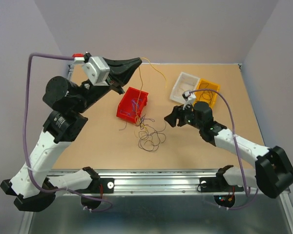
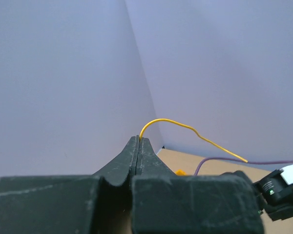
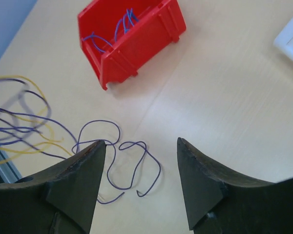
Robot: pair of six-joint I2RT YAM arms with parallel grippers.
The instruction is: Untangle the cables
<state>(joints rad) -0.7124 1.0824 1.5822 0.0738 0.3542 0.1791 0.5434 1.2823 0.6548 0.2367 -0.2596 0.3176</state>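
The cables (image 1: pixel 149 135) lie as a loose clump of purple, yellow and dark wires on the table in front of the red bin (image 1: pixel 133 103). My left gripper (image 1: pixel 138 62) is raised at the back, shut on a thin yellow wire (image 2: pixel 185 126) that arcs out of its tips (image 2: pixel 139 139). A strand runs from it down to the clump. My right gripper (image 1: pixel 170 119) hovers low, right of the clump, open and holding nothing. Below its open jaws (image 3: pixel 141 144) a single purple wire (image 3: pixel 136 168) curls on the table. More tangled wires (image 3: pixel 19 126) show at the left edge.
The red bin (image 3: pixel 132 39) holds a few blue-purple wires (image 3: pixel 122 27). A white tray (image 1: pixel 185 85) and an orange bin (image 1: pixel 207 92) with wires inside stand at the back right. Lilac walls enclose the table; a metal rail (image 1: pixel 156 183) runs along the near edge.
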